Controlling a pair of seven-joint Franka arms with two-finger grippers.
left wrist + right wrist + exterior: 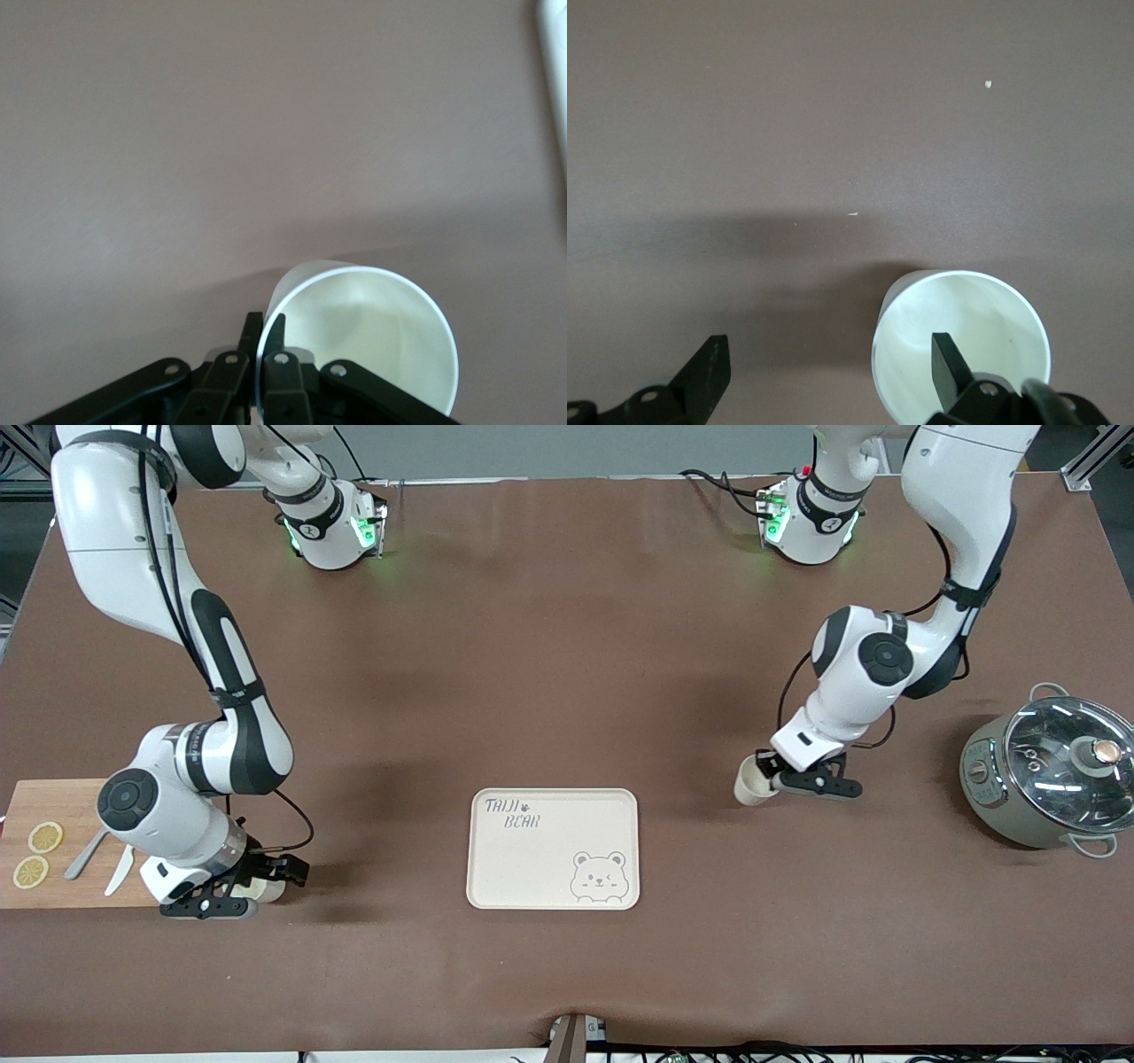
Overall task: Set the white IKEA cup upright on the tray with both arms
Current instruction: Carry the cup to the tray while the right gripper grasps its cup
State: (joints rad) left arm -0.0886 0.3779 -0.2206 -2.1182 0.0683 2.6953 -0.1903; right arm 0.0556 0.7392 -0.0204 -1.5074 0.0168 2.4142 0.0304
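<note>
Toward the left arm's end of the bench, my left gripper (811, 784) was clamped on the rim of a white cup (753, 781), wall pinched between the fingers, well apart from the tray (532, 868). My right gripper (226, 895) sat beside the cutting board (53, 797), fingers spread, one inside a second cup (267, 889), not gripping. I reckoned: squeeze slowly, carry each mouth-up, land flat on the tray

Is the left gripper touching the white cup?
Touching. In the left wrist view, the left gripper has its fingers pinched on the rim of the white cup, one inside, one outside.
</note>
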